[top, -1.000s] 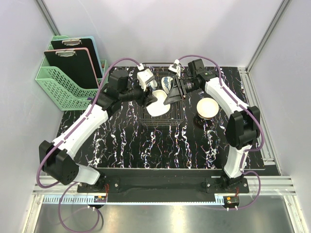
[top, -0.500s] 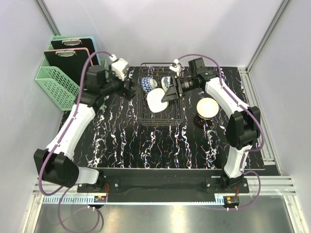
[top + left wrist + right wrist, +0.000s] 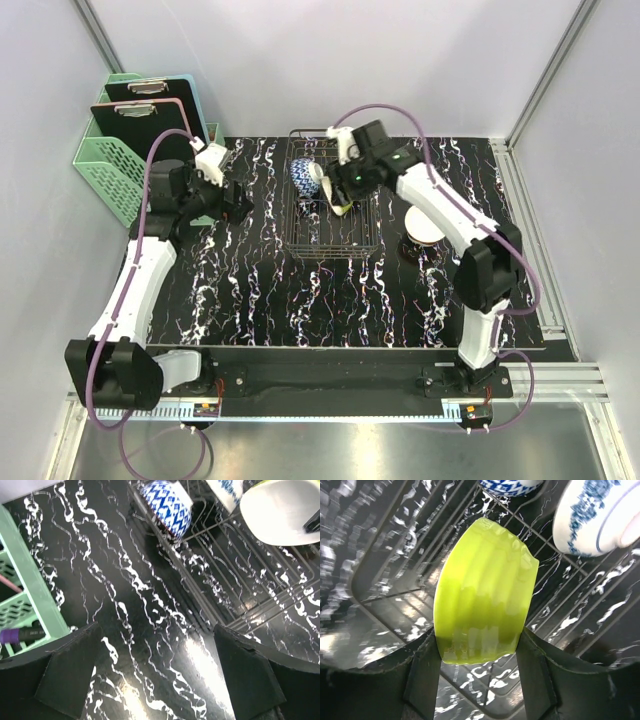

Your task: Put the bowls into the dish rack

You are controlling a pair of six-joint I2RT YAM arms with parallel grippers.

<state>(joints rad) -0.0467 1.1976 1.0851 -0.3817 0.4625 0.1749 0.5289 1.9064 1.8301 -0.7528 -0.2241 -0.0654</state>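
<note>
The dark wire dish rack (image 3: 345, 232) stands at the table's back middle. A blue-patterned bowl (image 3: 303, 173) stands on edge in its far left part. In the right wrist view it (image 3: 510, 485) and a second white-and-blue bowl (image 3: 592, 515) show. My right gripper (image 3: 336, 193) is shut on the lime green bowl (image 3: 482, 595) and holds it on edge well above the rack floor (image 3: 395, 585). My left gripper (image 3: 230, 203) is open and empty over the table left of the rack (image 3: 235, 585). A cream-white bowl (image 3: 428, 230) sits right of the rack. No orange bowl shows.
A mint green lattice basket (image 3: 125, 175) with clipboards stands at the back left, close to my left arm; its corner shows in the left wrist view (image 3: 22, 605). The cream bowl rests on something dark. White walls close in the back and sides.
My left arm has drawn back leftward from the rack, empty. My right gripper has carried the lime green bowl down toward the rack, beside the patterned bowls.
</note>
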